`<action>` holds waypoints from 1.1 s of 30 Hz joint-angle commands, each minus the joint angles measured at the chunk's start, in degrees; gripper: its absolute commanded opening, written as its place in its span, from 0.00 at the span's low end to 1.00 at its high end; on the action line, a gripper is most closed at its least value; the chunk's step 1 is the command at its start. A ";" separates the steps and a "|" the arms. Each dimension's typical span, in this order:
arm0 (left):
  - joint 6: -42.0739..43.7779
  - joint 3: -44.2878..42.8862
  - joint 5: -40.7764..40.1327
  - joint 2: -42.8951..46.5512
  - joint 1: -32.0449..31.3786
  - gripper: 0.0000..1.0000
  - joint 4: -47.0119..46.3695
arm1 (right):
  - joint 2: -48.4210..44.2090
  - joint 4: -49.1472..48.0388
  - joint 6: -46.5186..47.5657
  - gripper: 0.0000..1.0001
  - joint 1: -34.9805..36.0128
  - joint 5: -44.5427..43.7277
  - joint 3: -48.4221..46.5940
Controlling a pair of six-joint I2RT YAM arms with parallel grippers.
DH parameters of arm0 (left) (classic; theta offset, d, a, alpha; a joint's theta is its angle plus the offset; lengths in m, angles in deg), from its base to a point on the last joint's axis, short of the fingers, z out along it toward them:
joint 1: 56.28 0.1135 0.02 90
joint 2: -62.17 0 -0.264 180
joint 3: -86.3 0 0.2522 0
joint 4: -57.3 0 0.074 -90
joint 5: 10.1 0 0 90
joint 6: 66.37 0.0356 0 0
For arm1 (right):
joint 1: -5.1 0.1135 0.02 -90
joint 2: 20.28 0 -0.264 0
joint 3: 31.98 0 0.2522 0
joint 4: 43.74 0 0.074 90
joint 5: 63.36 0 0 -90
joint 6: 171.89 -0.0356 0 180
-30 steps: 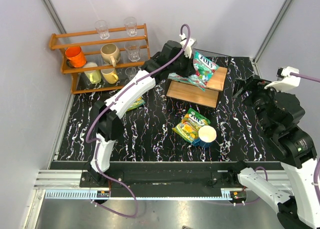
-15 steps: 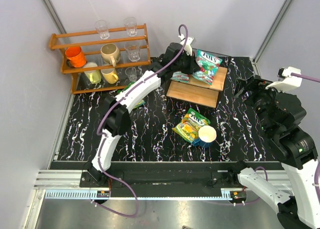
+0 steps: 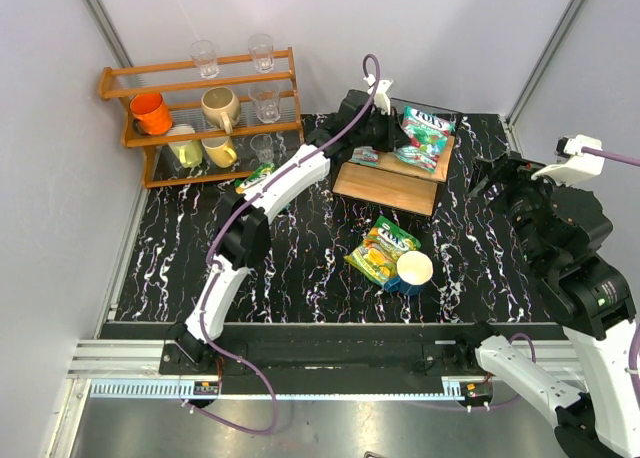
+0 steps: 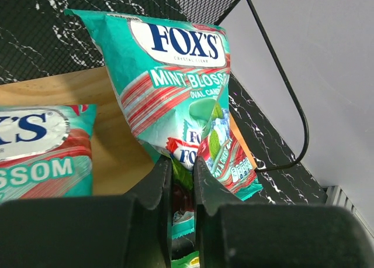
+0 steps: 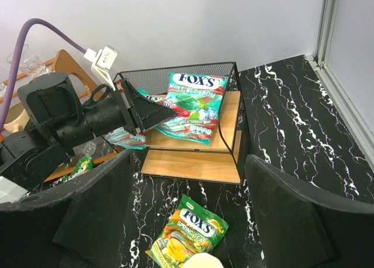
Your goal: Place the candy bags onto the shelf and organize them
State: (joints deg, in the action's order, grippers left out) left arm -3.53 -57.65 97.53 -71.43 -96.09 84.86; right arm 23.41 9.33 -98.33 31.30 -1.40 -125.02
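Left wrist, mint bag (image 4: 175,86) tilted lengthwise, logo end raised

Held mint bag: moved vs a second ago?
Yes. The mint bag, pinched in the left gripper, has gone right and back over the shelf, from its front edge toward the wire back.

The teal candy bag (image 4: 175,86) in the middle of the left wrist view is glossy, crinkled plastic film, as is the yellow-green candy bag (image 3: 383,246). The shelf (image 5: 193,162) has smooth, matt light wood boards in a black metal wire and mesh frame. The table top (image 3: 300,268) looks like black, white-veined stone. The fingers (image 4: 156,183) of the left gripper (image 4: 182,161) look like matt black plastic.
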 commanded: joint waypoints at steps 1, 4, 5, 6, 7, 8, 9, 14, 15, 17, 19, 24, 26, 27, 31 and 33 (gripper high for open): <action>-1.76 -3.67 2.50 -0.34 -0.79 0.05 -6.42 | -0.61 -0.64 0.63 0.86 0.00 -2.11 0.53; -1.93 -3.49 2.32 -0.87 -1.14 0.08 -6.60 | -0.61 -0.64 0.71 0.86 0.00 -2.29 0.54; -2.02 -3.40 2.50 -0.96 -1.14 0.10 -6.68 | -0.61 -0.64 0.80 0.86 0.00 -2.38 0.62; -2.11 -3.05 2.33 -0.96 -1.23 0.21 -6.94 | -0.61 -0.64 0.72 0.86 0.00 -2.47 0.62; -2.11 -2.44 1.98 -0.70 -1.15 0.30 -7.12 | -0.61 -0.64 0.80 0.86 0.00 -2.47 0.88; -2.02 -2.00 1.80 -0.61 -1.14 0.36 -7.21 | -0.70 -0.64 0.80 0.86 0.00 -2.47 0.97; -1.85 -1.74 1.54 -0.09 -1.14 0.51 -7.30 | -0.70 -0.64 0.72 0.86 0.00 -2.64 1.06; -0.09 -0.85 0.39 2.46 -0.97 0.99 -7.12 | -0.44 -0.81 0.80 0.87 0.00 -2.56 1.50; 0.09 -1.29 0.30 3.25 -0.88 0.99 -6.43 | -0.35 -0.81 0.72 0.87 0.00 -2.64 1.50; 0.70 -2.35 -0.05 4.66 -0.53 0.99 -5.55 | -0.35 -1.08 0.71 0.87 0.00 -2.55 1.59; 0.79 -2.44 0.12 5.98 -0.18 0.99 -4.84 | -0.18 -1.25 0.63 0.87 0.08 -2.64 1.76; 0.00 -2.35 2.67 9.76 -0.18 0.99 -5.36 | 0.09 -2.13 0.45 0.87 0.00 -2.29 2.29; -1.23 -2.17 4.78 11.25 -0.09 0.99 -6.32 | 0.18 -2.66 0.45 0.87 0.00 -2.11 2.56; -1.58 -2.09 6.00 11.78 -0.09 0.99 -6.68 | 0.26 -2.83 0.45 0.87 0.00 -2.11 2.73; -1.24 -1.73 7.33 15.47 -0.09 0.99 -6.69 | 1.05 -3.63 0.71 0.86 0.00 -1.77 3.17; 0.52 0.36 6.11 19.50 0.08 0.99 -4.23 | 2.10 -4.59 0.89 0.86 -0.09 -0.37 3.17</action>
State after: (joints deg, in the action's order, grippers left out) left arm -4.49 -57.61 102.16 -60.21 -96.11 81.32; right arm 23.71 8.50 -98.18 31.30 -2.73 -122.09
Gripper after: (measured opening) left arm 0.987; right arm 0.868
